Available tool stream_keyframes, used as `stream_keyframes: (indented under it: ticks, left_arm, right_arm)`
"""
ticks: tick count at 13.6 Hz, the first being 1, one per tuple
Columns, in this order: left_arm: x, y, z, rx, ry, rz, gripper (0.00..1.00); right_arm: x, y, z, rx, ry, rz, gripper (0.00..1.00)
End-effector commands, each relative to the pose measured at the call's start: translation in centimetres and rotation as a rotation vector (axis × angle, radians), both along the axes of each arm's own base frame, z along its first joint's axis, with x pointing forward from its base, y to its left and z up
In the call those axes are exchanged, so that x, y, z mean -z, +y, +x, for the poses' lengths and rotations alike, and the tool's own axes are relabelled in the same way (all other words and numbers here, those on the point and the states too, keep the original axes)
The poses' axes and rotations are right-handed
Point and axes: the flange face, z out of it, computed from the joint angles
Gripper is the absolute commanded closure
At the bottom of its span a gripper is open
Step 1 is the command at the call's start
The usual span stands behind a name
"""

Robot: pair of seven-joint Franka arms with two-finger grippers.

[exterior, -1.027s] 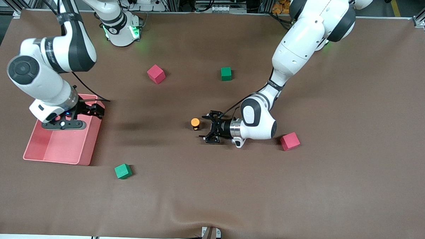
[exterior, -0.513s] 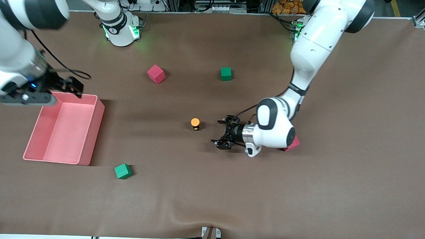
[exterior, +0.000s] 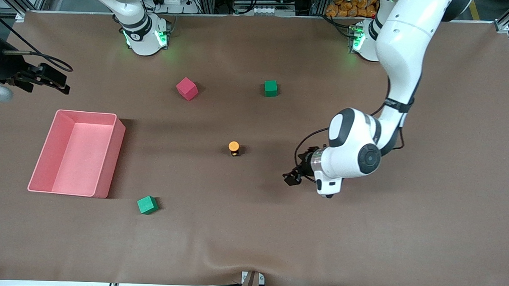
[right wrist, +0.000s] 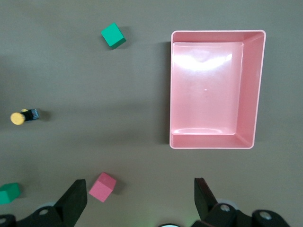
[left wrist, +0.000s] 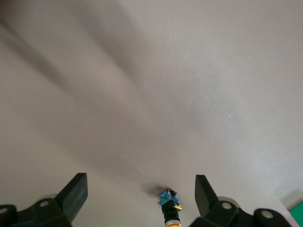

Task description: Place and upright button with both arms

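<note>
The button (exterior: 234, 148) stands upright on the brown table, orange cap on top, near the table's middle. My left gripper (exterior: 292, 178) is open and empty, low over the table, well apart from the button toward the left arm's end. In the left wrist view the button (left wrist: 169, 208) shows between the spread fingers of the left gripper (left wrist: 139, 195), at a distance. My right gripper (exterior: 49, 81) is open and empty, high over the table at the right arm's end. The right wrist view shows the open right gripper (right wrist: 139, 196) and the button (right wrist: 23, 116) far off.
A pink bin (exterior: 118, 132) sits at the right arm's end and is empty in the right wrist view (right wrist: 251, 90). A red cube (exterior: 187, 88) and a green cube (exterior: 271, 88) lie toward the bases. Another green cube (exterior: 147, 205) lies nearer the camera.
My left gripper has drawn back from the button toward the left arm's end. My right gripper has risen from over the pink bin and moved off toward the table's edge. The button has not moved.
</note>
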Motion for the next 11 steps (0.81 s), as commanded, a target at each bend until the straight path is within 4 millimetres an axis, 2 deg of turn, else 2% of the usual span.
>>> stream_keyframes:
  ticks: [1, 3, 4, 6, 8, 9, 11]
  left_arm:
    - [-3.5, 2.6, 0.9, 0.097, -0.090, 0.087, 0.00]
    - [-4.7, 4.8, 1.5, 0.204, -0.138, 0.168, 0.00]
    - [-5.8, 5.1, 1.5, 0.263, -0.173, 0.192, 0.00]
    - [-8.1, 7.7, 1.9, 0.325, -0.202, 0.218, 0.00]
    - [-11.9, 10.4, 1.8, 0.358, -0.214, 0.200, 0.00]
    - [-13.6, 12.8, 1.6, 0.406, -0.206, 0.209, 0.00]
    - [-17.9, 16.7, 0.9, 0.624, -0.269, 0.254, 0.00]
  right_arm:
    - [-1.0, -2.6, -1.0, 0.031, 0.005, 0.031, 0.00]
    - [-1.1, -4.2, -1.1, -0.001, 0.000, 0.025, 0.00]
    - [-1.0, -4.1, -1.1, -0.011, 0.003, 0.026, 0.00]
    - [-1.0, -3.8, -1.2, -0.014, 0.010, 0.026, 0.00]
    - [-0.8, -3.8, -1.3, 0.011, 0.029, 0.022, 0.00]
    - [-0.6, -3.7, -1.3, 0.038, 0.038, 0.018, 0.00]
    - [-0.8, -1.9, -1.5, 0.078, 0.050, -0.049, 0.00]
